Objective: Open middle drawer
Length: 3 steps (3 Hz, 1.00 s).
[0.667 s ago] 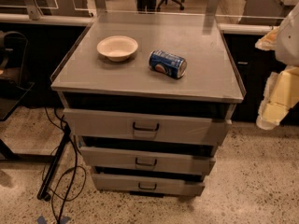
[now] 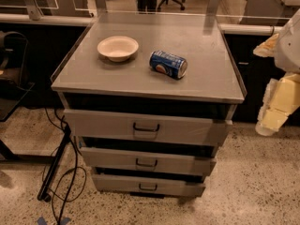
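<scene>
The middle drawer point(image 2: 187, 164) is a grey metal front with a small black loop handle point(image 2: 146, 163), the second of three in a grey cabinet. It sits a little proud of the cabinet, stepped back under the top drawer point(image 2: 103, 124). The lowest drawer point(image 2: 112, 183) is below it. My gripper point(image 2: 273, 117), cream-coloured, hangs at the right edge of the view, to the right of the cabinet above cabinet-top height, apart from all the drawers.
On the cabinet top point(image 2: 140, 78) stand a white bowl point(image 2: 117, 47) and a blue soda can point(image 2: 168, 64) lying on its side. Black cables and a stand leg point(image 2: 56, 168) lie on the speckled floor at the left. Desks and office chairs are behind.
</scene>
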Tool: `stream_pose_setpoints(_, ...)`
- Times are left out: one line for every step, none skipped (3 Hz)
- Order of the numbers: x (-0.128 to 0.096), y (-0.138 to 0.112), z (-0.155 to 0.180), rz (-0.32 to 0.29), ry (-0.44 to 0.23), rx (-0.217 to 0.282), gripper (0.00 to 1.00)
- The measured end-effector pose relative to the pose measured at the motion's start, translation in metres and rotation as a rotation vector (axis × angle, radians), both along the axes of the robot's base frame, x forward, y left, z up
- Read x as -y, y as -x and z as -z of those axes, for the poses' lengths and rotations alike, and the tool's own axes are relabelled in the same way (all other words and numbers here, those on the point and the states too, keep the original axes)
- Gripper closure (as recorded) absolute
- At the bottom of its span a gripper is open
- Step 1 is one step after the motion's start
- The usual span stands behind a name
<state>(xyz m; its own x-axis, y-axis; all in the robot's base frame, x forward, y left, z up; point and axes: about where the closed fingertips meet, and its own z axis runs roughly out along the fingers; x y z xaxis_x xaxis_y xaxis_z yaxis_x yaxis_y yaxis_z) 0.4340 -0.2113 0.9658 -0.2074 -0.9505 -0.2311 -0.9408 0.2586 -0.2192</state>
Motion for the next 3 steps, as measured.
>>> stream_pose_setpoints(-0.002,0.012,0.041,-0.002,-0.096,-0.033,0.00)
stream_pose_setpoints(0.000,0.021,0.071,0.010,-0.173,-0.031,0.00)
stream_pose_setpoints(0.004,0.033,0.101,0.054,-0.243,-0.030,0.00)
